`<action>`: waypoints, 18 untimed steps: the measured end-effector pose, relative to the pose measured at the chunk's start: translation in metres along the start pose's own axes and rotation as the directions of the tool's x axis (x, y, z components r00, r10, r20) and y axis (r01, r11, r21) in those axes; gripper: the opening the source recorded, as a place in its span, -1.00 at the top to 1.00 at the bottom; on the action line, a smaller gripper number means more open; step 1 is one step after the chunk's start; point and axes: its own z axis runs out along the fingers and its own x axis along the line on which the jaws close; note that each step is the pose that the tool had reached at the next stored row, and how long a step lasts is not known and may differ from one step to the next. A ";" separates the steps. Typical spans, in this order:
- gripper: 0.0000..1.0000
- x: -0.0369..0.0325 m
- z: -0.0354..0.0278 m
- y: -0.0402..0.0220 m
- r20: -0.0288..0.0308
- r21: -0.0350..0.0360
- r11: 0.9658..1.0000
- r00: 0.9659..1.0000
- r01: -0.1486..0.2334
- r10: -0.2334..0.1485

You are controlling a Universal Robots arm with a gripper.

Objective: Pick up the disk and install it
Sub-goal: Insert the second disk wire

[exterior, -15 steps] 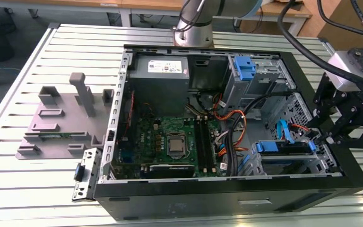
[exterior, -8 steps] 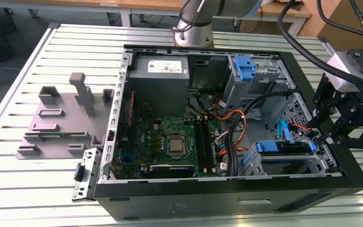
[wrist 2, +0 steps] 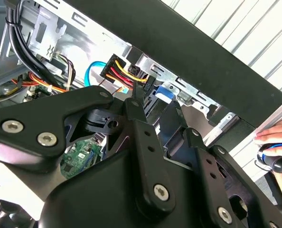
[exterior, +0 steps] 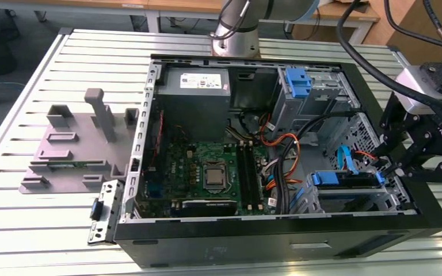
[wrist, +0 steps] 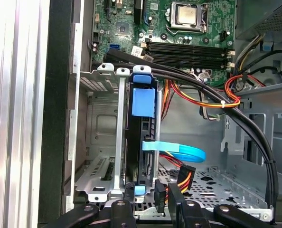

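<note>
The disk (exterior: 346, 179) sits in its blue carrier inside the drive cage (wrist: 117, 142) at the near right corner of the open computer case (exterior: 282, 236) on the exterior view's right, so installing looks largely done. The gripper (exterior: 393, 169) hangs just beside it at the case's right wall. I cannot tell how far its fingers are apart or whether they grasp the disk. A blue cable (wrist: 179, 151) curls beside the cage, with a connector (wrist: 184, 175) lying loose. A person's hand (wrist 2: 276, 137) rests outside the case.
</note>
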 end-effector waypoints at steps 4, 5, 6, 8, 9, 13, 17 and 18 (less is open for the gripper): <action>0.18 0.0000 0.0004 0.0000 0.000 0.000 1.000 1.000 0.000 0.000; 0.18 0.0000 0.0004 0.0000 0.000 0.000 1.000 1.000 0.000 0.000; 0.18 0.0000 0.0004 0.0000 0.000 0.000 1.000 1.000 0.000 0.000; 0.18 0.0000 0.0008 0.0000 0.000 0.000 1.000 1.000 0.000 0.000; 0.18 0.0000 0.0008 0.0000 0.000 0.000 1.000 1.000 0.000 0.000; 0.18 -0.0001 0.0016 -0.0002 0.000 0.000 1.000 1.000 0.000 0.000; 0.18 -0.0026 0.0025 -0.0005 0.000 0.000 1.000 1.000 0.000 0.000; 0.18 -0.0029 0.0027 -0.0005 0.000 0.000 1.000 1.000 0.000 0.000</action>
